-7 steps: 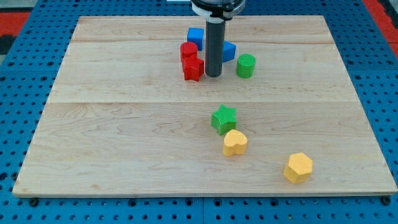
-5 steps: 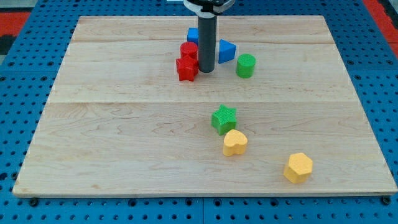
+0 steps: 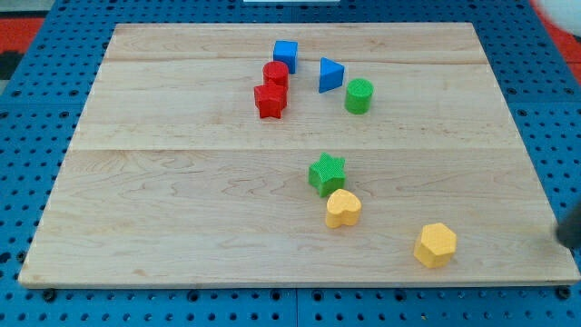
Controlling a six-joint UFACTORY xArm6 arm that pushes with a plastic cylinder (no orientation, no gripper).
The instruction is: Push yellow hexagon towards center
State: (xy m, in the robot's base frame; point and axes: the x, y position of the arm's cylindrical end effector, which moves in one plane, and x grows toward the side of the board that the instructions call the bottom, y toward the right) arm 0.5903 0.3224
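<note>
The yellow hexagon (image 3: 436,244) lies near the board's bottom right corner. My rod shows only as a dark blurred shape at the view's right edge, with my tip (image 3: 569,243) to the right of the hexagon and well apart from it. A yellow heart (image 3: 342,208) and a green star (image 3: 327,173) sit touching, up and left of the hexagon, near the board's middle.
Near the top of the wooden board (image 3: 182,200) are a blue cube (image 3: 285,54), a red cylinder (image 3: 276,74), a red star (image 3: 270,101), a blue triangle (image 3: 330,74) and a green cylinder (image 3: 359,95). Blue pegboard surrounds the board.
My rod left the red and blue blocks at the top and now shows at the right edge. The red star was nudged a little to the left. The yellow hexagon has not moved.
</note>
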